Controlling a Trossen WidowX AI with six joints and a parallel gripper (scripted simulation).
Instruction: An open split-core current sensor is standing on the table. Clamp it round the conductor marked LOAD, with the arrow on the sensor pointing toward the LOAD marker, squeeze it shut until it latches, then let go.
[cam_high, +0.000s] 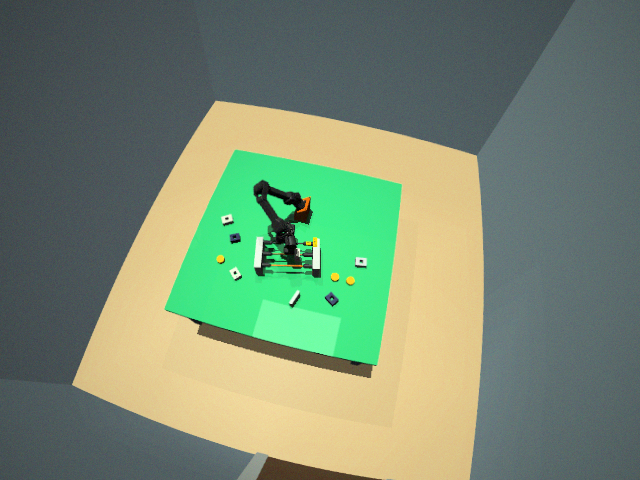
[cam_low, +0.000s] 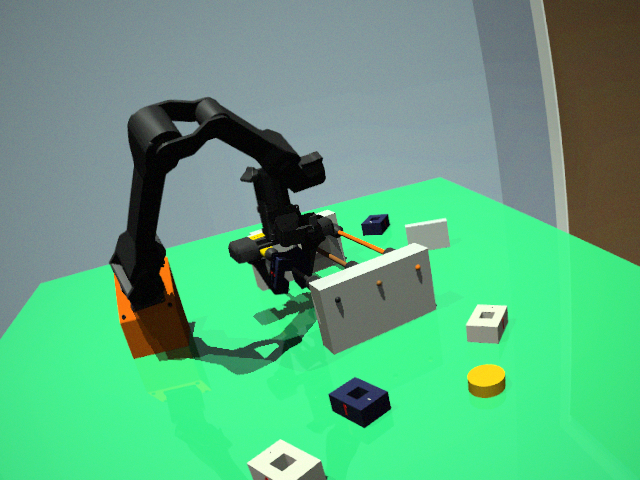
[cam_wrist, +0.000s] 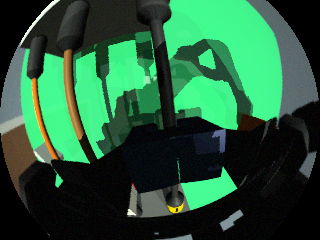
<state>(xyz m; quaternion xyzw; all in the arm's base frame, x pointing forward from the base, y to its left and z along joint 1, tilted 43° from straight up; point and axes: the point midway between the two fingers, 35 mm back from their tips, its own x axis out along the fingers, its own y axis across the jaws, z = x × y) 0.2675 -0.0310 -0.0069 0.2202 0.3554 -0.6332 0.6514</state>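
The dark blue split-core sensor (cam_low: 279, 269) (cam_wrist: 179, 152) sits round the black conductor (cam_wrist: 160, 60) (cam_low: 326, 277), the nearest of three rods strung between two white end plates (cam_low: 377, 304) (cam_high: 258, 254). An orange rod (cam_wrist: 40, 114) (cam_low: 361, 241) and a brown rod (cam_wrist: 74, 94) run beside it. A small yellow marker (cam_wrist: 175, 208) (cam_high: 315, 240) shows at the black conductor's end. My gripper (cam_low: 285, 258) (cam_wrist: 168, 136) (cam_high: 289, 248) reaches down into the rack and is shut on the sensor. I cannot see the sensor's arrow or its latch.
The arm's orange base (cam_low: 152, 315) stands behind the rack. Around the rack lie dark blue blocks (cam_low: 359, 400) (cam_low: 375, 223), white blocks (cam_low: 486, 322) (cam_low: 285, 462), three yellow discs (cam_low: 485, 379) and a white slab (cam_low: 427, 233). A pale green rectangle (cam_high: 297, 325) marks the table's front edge.
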